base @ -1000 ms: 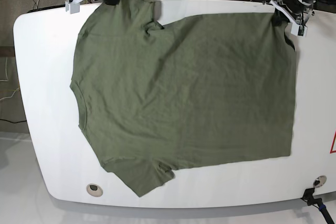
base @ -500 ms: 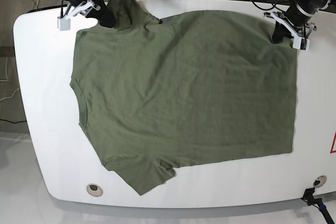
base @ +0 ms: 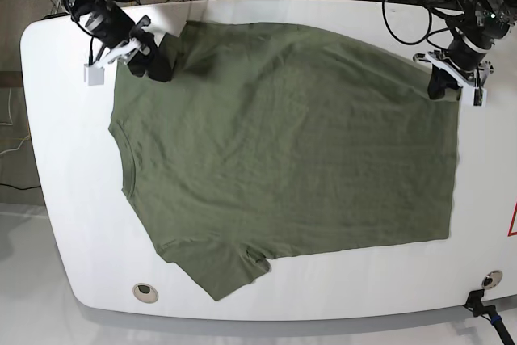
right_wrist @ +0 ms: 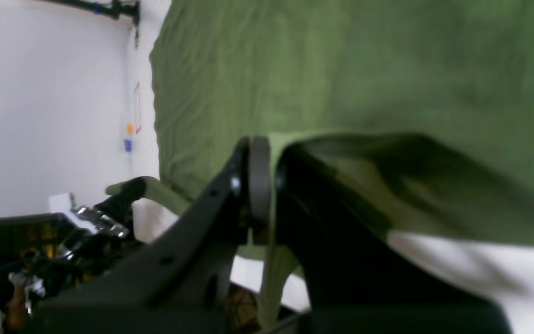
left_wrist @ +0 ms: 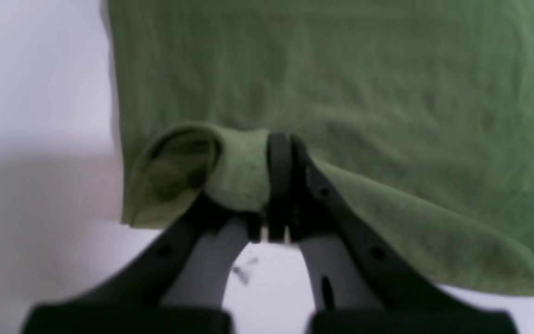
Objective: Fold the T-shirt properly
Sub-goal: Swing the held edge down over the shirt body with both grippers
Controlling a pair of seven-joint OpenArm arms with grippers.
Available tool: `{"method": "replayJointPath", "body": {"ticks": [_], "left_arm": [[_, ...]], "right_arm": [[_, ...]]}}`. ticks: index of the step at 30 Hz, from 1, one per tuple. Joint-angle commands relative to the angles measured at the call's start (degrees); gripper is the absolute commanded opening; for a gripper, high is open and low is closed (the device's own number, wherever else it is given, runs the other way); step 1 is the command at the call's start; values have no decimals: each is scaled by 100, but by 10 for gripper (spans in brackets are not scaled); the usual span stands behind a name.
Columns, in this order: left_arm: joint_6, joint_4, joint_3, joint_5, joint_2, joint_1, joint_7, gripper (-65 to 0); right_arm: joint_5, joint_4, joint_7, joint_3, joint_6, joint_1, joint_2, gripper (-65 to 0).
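Spanning most of the worktop point(base: 48, 159), the T-shirt point(base: 283, 151) is pinched along its far edge by the left gripper point(base: 449, 82) and right gripper point(base: 149, 58) — both clamped on cloth — so they should travel level and together.

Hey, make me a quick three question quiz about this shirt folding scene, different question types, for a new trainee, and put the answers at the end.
1. True or false: both grippers are clamped on the T-shirt.
2. Multiple choice: which part of the shirt lies free near the table's front edge in the base view? A) a sleeve B) the hem corner in the left gripper C) the fabric in the right gripper
3. Fill in: the shirt's colour is olive-____.

Key: 1 true; 2 A; 3 green.
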Motion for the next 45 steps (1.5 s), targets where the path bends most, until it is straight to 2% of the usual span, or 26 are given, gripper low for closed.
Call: {"method": "replayJointPath", "body": {"ticks": [1,5,9,16,19,29,35,41,45], "left_arm": [[-10,64,-10,-104,-72,-133,-142,-650],[-10,-15,254,-104,-72,-405,-142,-650],[-10,-164,465,-104,-72,-748,-142,-650],[-10,-648,535,-104,-72,-1258,-142,-650],[-10,-903,535,-95,-310,-1460,-142,-650],[-10,-1703,535,-95,-503,-2251,-142,-650],[-10,-1747,755,-95,-670,-2550,-168,-650],[-10,-1747,755,-95,-740,-2620,-177,-650],[-10,-1747,808,-95,-758,-2620,-177,-650]], "right_arm": [[15,-154,61,21,54,323,180,-650],[32,-558,61,-129,54,737,373,-650],[23,-883,61,-137,46,1088,417,-650],[23,-1499,61,-225,46,1791,725,-650],[23,-1868,61,-392,46,2152,901,-650],[15,-3011,61,-797,46,3321,1235,-650],[6,-3494,79,-937,46,3761,1253,-650],[-601,-3512,79,-937,81,3954,1217,-650],[-777,-3512,88,-937,98,3954,1217,-650]]}}
